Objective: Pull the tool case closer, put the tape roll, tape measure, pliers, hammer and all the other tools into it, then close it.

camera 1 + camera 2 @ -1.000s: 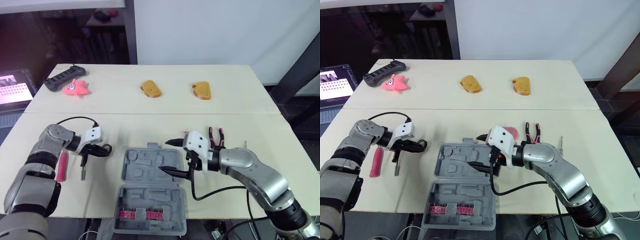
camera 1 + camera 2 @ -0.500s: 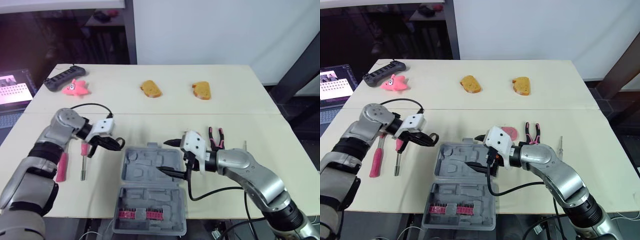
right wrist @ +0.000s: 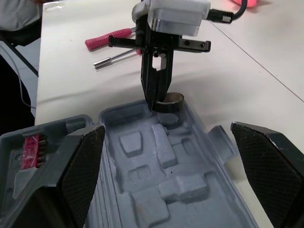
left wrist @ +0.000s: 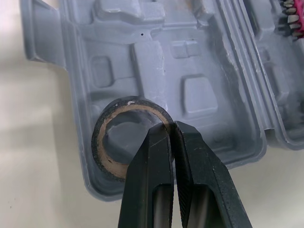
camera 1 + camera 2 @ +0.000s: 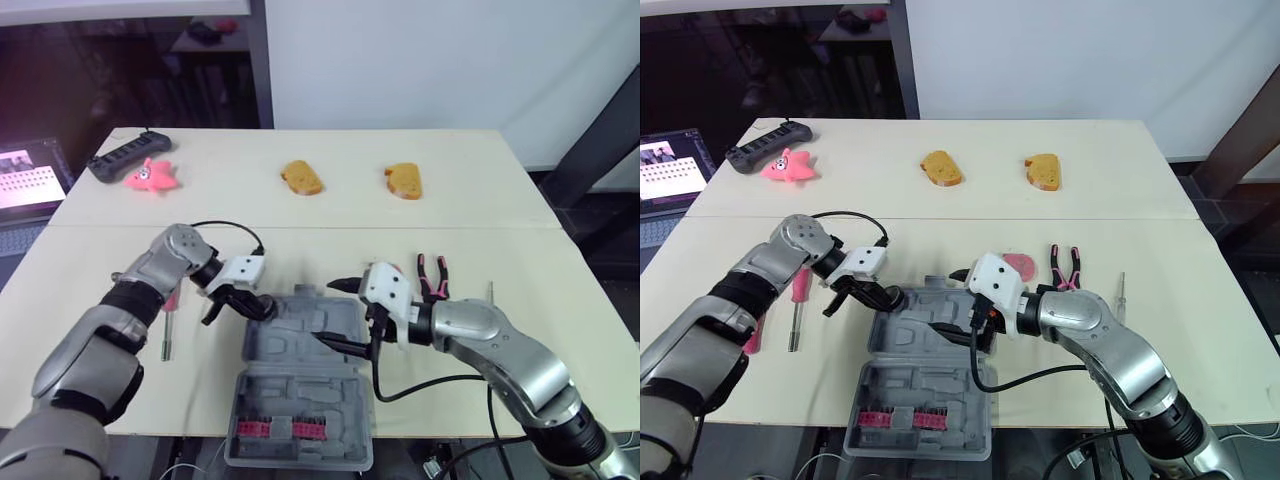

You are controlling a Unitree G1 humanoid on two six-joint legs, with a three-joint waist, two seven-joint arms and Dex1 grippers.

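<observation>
The grey tool case (image 5: 300,345) lies open near the table's front edge, its lid (image 5: 300,432) holding pink bits. My left gripper (image 4: 172,128) is shut on the wall of a black tape roll (image 4: 107,142), which hangs over the case's far left corner. The right wrist view shows the same roll (image 3: 172,101) just above the case rim. My right gripper (image 5: 330,312) stands open over the far right part of the case, holding nothing. Pink-handled pliers (image 5: 433,272), a pink round tool (image 5: 1020,265) and a thin screwdriver (image 5: 490,292) lie right of the case.
A pink-handled screwdriver (image 5: 167,322) and another pink handle (image 5: 751,335) lie left of the case. At the back of the table are two bread-like pieces (image 5: 301,178) (image 5: 404,181), a pink toy (image 5: 152,177) and a black power strip (image 5: 125,155).
My left gripper has carried the tape roll rightward, from beside the pink-handled tools to the case's far left corner. The right gripper has hardly moved.
</observation>
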